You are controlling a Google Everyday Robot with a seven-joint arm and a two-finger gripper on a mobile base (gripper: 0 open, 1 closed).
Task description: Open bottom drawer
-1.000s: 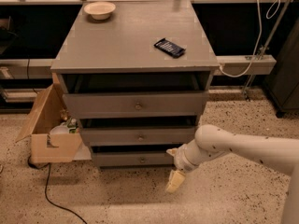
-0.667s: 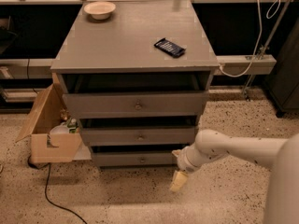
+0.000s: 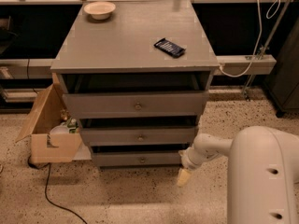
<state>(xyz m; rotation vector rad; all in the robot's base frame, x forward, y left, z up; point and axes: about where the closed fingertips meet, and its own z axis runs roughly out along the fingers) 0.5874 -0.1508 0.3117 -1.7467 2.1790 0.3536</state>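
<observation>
Since the earlier frames the arm has folded back on itself: its bulky white upper link now fills the lower right corner, while the gripper has come clearly lower and also shifted horizontally. It hangs just off the right front corner of the cabinet, close above the floor, with its pale tip pointing down and a little left. The bottom drawer sits at the foot of the cabinet, under the middle drawer and the top drawer. Its front stands in line with the others, a dark gap above it, so it looks shut or very nearly so. Its knob is at the centre of the front, left of the gripper and a little higher, and nothing touches it. The low pose makes sense as a way to bring the wrist down to knob height before sliding in from the side; I judge the reach is not yet made. The gripper is open. It holds nothing that shows and seems to touch neither drawer nor floor, though the gap to the cabinet corner is slight. A bowl and a small dark item lie on the cabinet top, well clear of the work, and a box stands against the cabinet's left side.
</observation>
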